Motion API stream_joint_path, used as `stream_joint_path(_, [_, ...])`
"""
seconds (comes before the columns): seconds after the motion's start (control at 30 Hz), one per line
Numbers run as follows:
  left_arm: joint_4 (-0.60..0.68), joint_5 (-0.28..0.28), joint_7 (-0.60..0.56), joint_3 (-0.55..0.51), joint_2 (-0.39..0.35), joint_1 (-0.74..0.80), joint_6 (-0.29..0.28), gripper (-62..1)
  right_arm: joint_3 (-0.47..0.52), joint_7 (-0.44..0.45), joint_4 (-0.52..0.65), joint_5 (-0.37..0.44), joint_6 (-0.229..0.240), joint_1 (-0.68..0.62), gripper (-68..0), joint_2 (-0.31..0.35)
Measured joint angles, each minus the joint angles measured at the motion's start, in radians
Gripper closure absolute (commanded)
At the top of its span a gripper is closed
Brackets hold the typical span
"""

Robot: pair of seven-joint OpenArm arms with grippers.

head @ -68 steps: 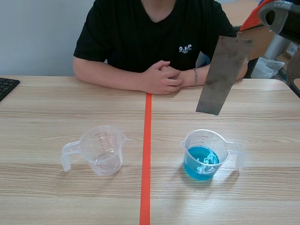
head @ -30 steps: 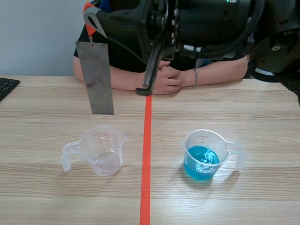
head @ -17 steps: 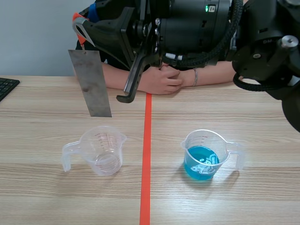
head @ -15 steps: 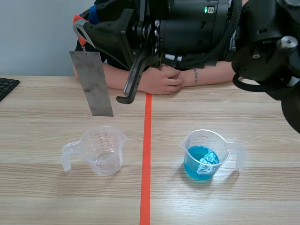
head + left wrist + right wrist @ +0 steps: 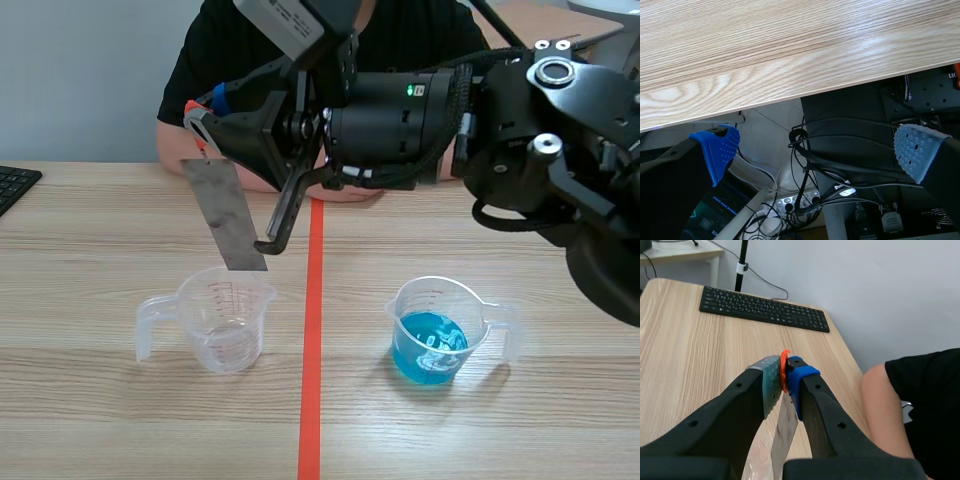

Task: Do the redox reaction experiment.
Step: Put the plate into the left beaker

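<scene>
Nearest the robot, the left jaws stand wide open with nothing between them, the blue pad [image 5: 720, 150] and the grey pad [image 5: 915, 149] far apart. They hang off the near edge of the table [image 5: 790, 45], well away from the empty cup [image 5: 225, 322], and only the left wrist view shows them.

The empty cup sits on the table, and across the orange tape line [image 5: 311, 380] from it stands the cup of blue liquid [image 5: 432, 335].

Directly above the empty cup hangs the metal strip [image 5: 228, 218]. Its long axis runs steeply downward, leaning so the lower end is toward the tape line. That end sits right at the cup's far rim, and I cannot tell whether it has crossed into the cup's mouth. The right arm [image 5: 420, 110], reaching in from beyond the blue cup, is the only arm near.

The right jaws are closed on the orange tab [image 5: 784, 366] at the strip's top. The right wrist view shows that pinch plainly, but not where the lower end lies against the cup. The next move looks like a level shift away from the tape line.

Beyond the empty cup sit a person [image 5: 205, 60] and a keyboard [image 5: 15, 185].
</scene>
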Motion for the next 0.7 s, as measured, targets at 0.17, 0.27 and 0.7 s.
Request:
stream_joint_path(0.17, [0.000, 0.000, 0.000, 0.000, 0.000, 0.000, 0.000, -62.3, 0.000, 0.043, -0.009, 0.000, -0.002, 0.000, -1.7, -0.006])
stream_joint_path(0.27, [0.000, 0.000, 0.000, 0.000, 0.000, 0.000, 0.000, -62.3, 0.000, 0.060, -0.009, 0.000, -0.002, 0.000, -1.7, -0.008])
stream_joint_path(0.7, [0.000, 0.000, 0.000, 0.000, 0.000, 0.000, 0.000, -62.3, 0.000, 0.044, -0.009, -0.024, 0.005, 0.000, -1.7, -0.021])
